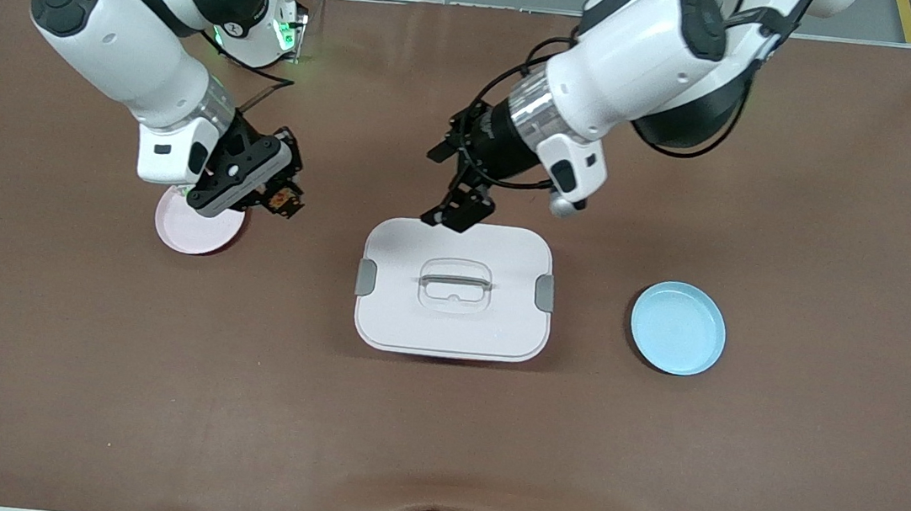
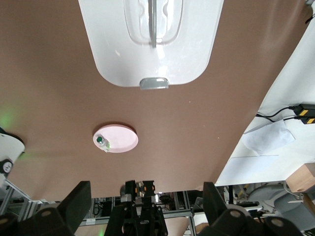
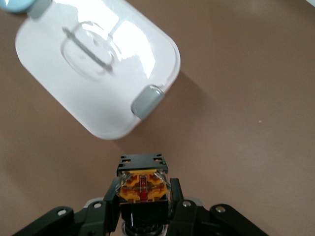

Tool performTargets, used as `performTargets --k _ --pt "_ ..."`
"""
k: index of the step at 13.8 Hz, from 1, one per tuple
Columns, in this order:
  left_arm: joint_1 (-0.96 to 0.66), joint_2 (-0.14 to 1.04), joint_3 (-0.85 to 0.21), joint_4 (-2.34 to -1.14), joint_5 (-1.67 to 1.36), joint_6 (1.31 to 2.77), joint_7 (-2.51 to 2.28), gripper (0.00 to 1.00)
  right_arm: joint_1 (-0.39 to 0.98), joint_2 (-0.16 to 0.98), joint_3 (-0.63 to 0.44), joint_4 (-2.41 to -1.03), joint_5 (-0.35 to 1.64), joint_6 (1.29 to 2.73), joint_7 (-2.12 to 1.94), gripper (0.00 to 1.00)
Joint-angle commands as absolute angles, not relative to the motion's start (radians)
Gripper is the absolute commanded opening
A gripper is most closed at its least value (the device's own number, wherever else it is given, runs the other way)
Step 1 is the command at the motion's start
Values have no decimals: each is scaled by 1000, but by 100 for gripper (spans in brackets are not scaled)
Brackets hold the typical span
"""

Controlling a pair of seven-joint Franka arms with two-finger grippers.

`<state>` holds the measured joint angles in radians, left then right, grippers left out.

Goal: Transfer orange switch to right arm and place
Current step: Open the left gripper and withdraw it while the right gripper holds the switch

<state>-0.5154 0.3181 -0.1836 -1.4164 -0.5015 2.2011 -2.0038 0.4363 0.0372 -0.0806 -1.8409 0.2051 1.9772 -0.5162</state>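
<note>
My right gripper point(image 1: 280, 196) is shut on the orange switch point(image 1: 286, 203), a small black block with an orange face. It holds the switch in the air just beside the pink plate point(image 1: 195, 233), toward the white box. In the right wrist view the switch point(image 3: 142, 183) sits clamped between the right gripper's point(image 3: 143, 195) two fingers. My left gripper point(image 1: 457, 210) hangs open and empty over the white box's edge nearest the robots. In the left wrist view its fingers point(image 2: 75, 202) stand wide apart, and the right gripper with the switch point(image 2: 146, 186) shows farther off.
A white lidded box point(image 1: 451, 323) with grey clips and a handle sits mid-table. A blue plate point(image 1: 677, 327) lies toward the left arm's end. The pink plate point(image 2: 120, 139) carries a small white-green-silver component point(image 2: 102, 141).
</note>
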Motion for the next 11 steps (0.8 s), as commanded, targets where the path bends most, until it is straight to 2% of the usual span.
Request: performTargets --k 1,5,11 --pt "-483 269 -181 -1434 -468 2044 -1889 100 376 5 -71 -1844 108 1918 -699 0" --pt "-413 230 -181 -1430 -358 1914 -1599 100 292 -49 -71 -1883 15 1850 -903 0" --pt "-123 221 -196 -1405 -402 1676 -886 100 192 -95 -71 -2026 -29 1933 -1143 0"
